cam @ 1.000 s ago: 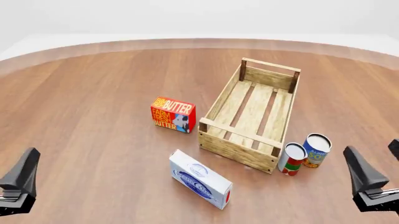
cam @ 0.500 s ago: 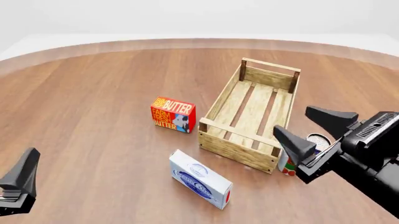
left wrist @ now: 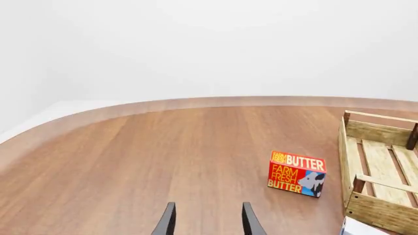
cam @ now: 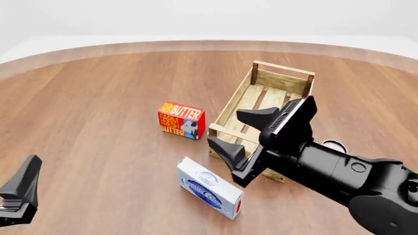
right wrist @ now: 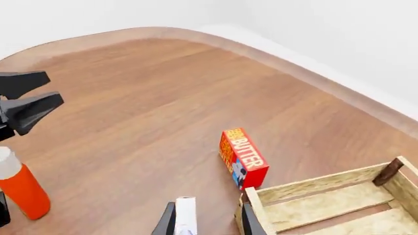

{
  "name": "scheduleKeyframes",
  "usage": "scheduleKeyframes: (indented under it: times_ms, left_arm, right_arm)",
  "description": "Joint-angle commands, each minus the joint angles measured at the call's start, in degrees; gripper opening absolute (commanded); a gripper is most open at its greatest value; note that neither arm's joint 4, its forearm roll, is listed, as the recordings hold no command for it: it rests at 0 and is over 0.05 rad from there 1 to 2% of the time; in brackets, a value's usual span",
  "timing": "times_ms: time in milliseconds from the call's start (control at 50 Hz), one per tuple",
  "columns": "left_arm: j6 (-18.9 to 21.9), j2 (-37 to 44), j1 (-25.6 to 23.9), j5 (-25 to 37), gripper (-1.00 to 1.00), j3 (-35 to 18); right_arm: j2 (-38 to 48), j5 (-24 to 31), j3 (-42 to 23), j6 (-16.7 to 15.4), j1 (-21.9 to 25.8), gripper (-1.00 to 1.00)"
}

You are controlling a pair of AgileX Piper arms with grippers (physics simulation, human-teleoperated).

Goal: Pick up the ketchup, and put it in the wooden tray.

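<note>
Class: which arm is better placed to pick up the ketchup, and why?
Right. The ketchup stands near the open right gripper, which hangs by the wooden tray's near end.

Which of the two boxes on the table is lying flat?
Neither. The white-and-blue rectangular box, nearest the camera in the front view, stands on its long narrow side. The red butter box beside the wooden crate stands on edge.

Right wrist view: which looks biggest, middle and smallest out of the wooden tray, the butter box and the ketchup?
1. wooden tray, though cut off by the edge
2. ketchup and butter box: alike; distance differs, so unsure
</note>
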Motion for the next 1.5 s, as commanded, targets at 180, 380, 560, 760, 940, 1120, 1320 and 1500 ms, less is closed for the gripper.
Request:
scheduleKeyframes:
  times_ms: [180,380,560,760,940,1120,1320,1500]
  left_arm:
    - [0.0,0.1,0.0,-0.1,1.00,0.0]
    - [0.0,0.1,0.0,-0.1,1.00,0.0]
    - [0.0,0.2,0.0,-0.2,1.00,0.0]
    - [0.0,0.1,0.0,-0.2,1.00,0.0]
    - [0.0,0.1,0.0,-0.2,1.00,0.0]
    - [0.0,0.1,0.0,-0.2,1.00,0.0]
    - [0.0,0.0,0.1,0.0,1.00,0.0]
    - [0.0,0.0,0.1,0.0,1.00,0.0]
  right_arm:
    - [12.2,-1.8,-8.7,1.1,10.3,1.00]
    - [17.3,-3.5,-11.5,1.5,14.1,1.00]
    - [22.0,-4.8,-13.7,1.7,17.1,1.00]
    - [24.5,-4.7,-15.5,2.0,20.2,1.00]
    - [26.3,-4.1,-16.9,1.7,22.7,1.00]
    - [28.0,-2.8,-18.9,1.3,25.7,1.00]
    - [32.1,-3.1,-21.5,1.5,28.6,1.00]
    - [34.9,-3.1,-23.7,1.4,30.5,1.00]
